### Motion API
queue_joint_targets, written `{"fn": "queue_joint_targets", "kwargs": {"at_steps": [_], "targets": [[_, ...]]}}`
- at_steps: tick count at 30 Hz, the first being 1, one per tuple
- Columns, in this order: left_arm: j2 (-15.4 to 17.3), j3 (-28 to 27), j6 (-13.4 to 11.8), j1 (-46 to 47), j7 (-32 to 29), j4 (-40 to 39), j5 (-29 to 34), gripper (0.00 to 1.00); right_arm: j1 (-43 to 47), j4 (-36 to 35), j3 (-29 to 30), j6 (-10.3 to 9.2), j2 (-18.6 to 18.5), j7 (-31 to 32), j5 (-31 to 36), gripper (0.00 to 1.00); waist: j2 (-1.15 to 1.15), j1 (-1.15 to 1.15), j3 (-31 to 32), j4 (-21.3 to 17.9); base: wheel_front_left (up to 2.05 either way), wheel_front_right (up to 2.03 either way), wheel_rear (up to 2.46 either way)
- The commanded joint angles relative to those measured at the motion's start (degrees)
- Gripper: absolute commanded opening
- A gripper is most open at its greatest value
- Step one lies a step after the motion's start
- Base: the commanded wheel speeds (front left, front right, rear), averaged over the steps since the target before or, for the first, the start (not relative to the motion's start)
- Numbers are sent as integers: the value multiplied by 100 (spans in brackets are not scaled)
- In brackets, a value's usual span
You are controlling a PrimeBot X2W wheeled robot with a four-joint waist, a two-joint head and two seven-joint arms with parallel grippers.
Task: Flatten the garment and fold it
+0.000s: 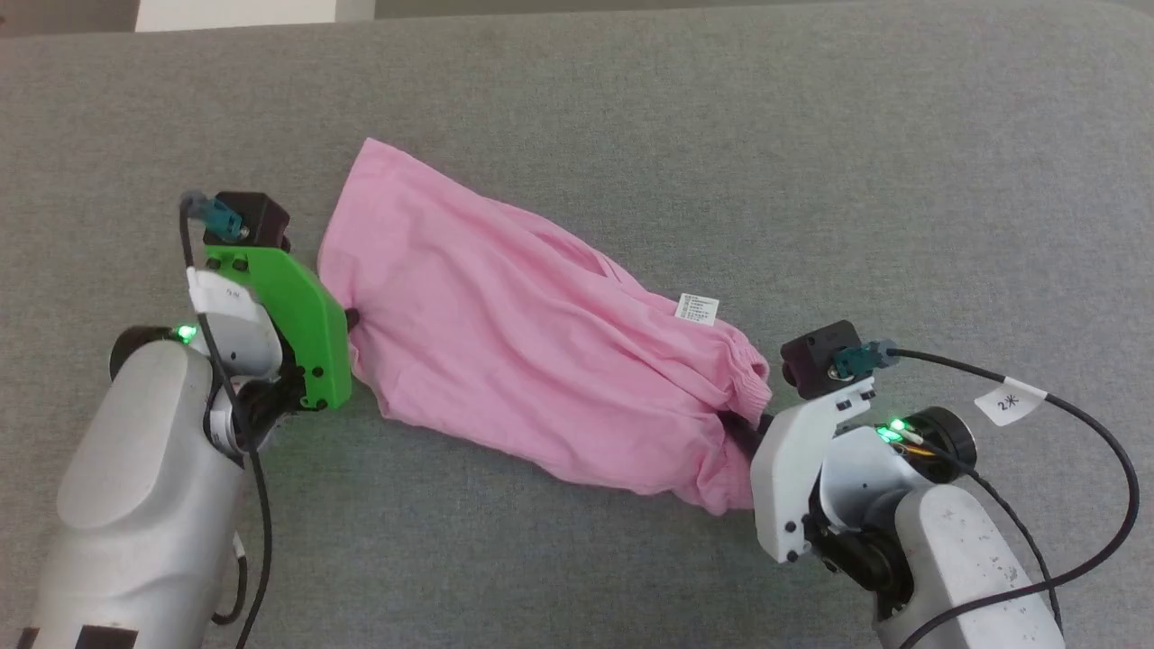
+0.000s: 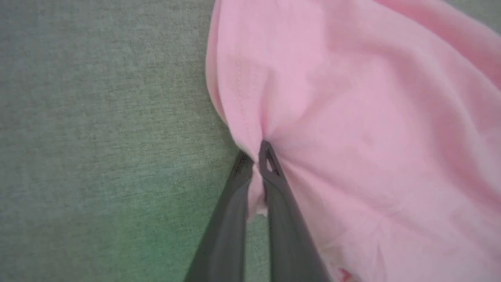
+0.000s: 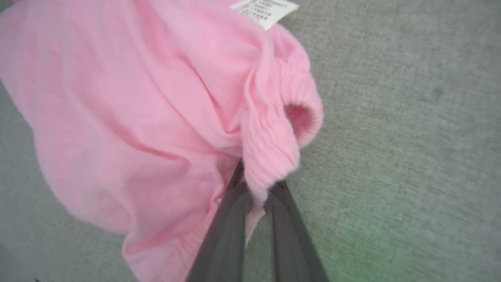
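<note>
On the grey bench (image 1: 811, 135) in front of your robot lies the garment (image 1: 523, 342), a light pink piece of thin cloth. It is drawn out into a long, wrinkled band. In the head view this band runs from the upper left down to the lower right.

Your left fingers (image 2: 268, 164) are closed on the left edge of the garment. In the left wrist view you see the two dark tips come together with a thin fold of pink cloth pinched between them, and creases spread out from that spot. A line of stitching runs along the hem just beside the grip.

Your right fingers (image 3: 236, 196) are closed too, on the opposite end. In the right wrist view they pinch a ribbed band, which curls over the tips into a small roll. A small white label (image 1: 697, 309) with printed lines sits on top of the cloth near this end.

In the head view your left wrist carries a green bracket (image 1: 297, 315) and your right wrist a white bracket (image 1: 793, 469). Each one hides most of the fingers, so you see only a dark tip at each end of the cloth. The two arms are well apart, with the garment between them. A black cable (image 1: 938, 361) with a white tag loops beside the right arm.
</note>
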State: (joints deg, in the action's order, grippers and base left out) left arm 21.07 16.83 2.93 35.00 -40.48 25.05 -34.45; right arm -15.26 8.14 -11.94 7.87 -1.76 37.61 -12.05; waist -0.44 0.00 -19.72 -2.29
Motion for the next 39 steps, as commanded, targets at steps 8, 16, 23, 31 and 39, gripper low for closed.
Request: {"fn": "queue_joint_targets", "kwargs": {"at_steps": [8,16,23,31,39], "targets": [[-101,-663,-99,-922,507,-412,-723,0,45,166,178,-38,-170,339,91,0,44,0,501,188,0,0,0],[-255,-960,-287,-2310,758,-1898,-1125,0,-28,-200,224,-38,-1206,1067,-629,0,44,0,876,484,0,0,0],[-479,-757,-596,-3515,555,-2995,-1265,0,-156,-434,210,-38,-1821,1632,-1006,0,44,0,980,662,0,0,0],[-699,-498,-733,-4016,490,-3356,-1311,50,-191,-207,165,-38,-1967,1685,-1028,16,44,0,1023,788,0,0,0],[-550,-727,-830,-3708,887,-3433,-959,100,84,-218,587,-38,-1576,1131,-1051,100,44,0,1165,711,0,0,0]]}}
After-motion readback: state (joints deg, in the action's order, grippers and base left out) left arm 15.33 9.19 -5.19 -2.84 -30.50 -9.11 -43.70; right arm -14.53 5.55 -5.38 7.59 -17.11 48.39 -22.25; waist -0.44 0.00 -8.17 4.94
